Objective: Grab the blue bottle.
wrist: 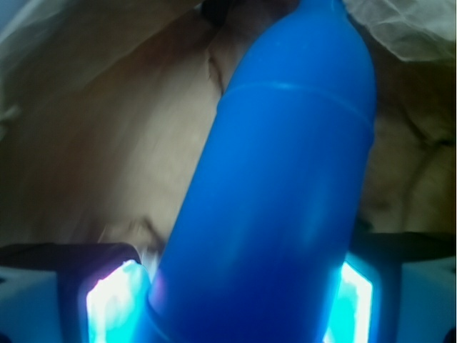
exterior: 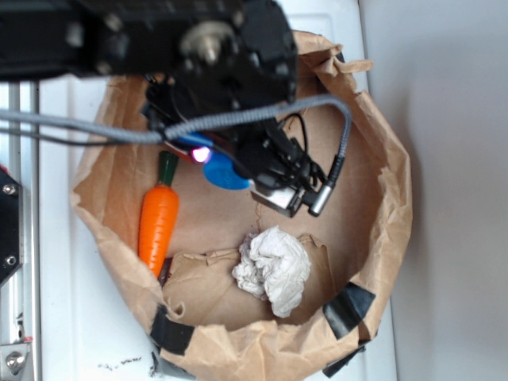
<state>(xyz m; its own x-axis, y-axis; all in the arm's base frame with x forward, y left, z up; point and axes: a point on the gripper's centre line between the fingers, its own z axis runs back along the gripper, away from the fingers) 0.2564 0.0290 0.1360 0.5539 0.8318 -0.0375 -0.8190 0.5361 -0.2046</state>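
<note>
Only the wrist view shows fingers (wrist: 114,300) flanking the blue bottle (wrist: 285,200).

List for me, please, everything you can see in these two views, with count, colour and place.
blue bottle: one, bright blue, lying between the claw fingers, filling the wrist view; in the exterior view only a blue patch shows under the arm.
carrot: one, orange with a green top, on the left side of the bag's floor.
crumpled paper: one, white, near the front middle of the bag.
paper bag: one, brown, rolled down into an open nest, with black tape patches on the front rim.
surface: one, white, under the bag.
arm: one, black with a grey cable, reaching over the bag from the top left.
claw: one, its fingers glowing cyan on either side of the bottle's base.
</note>
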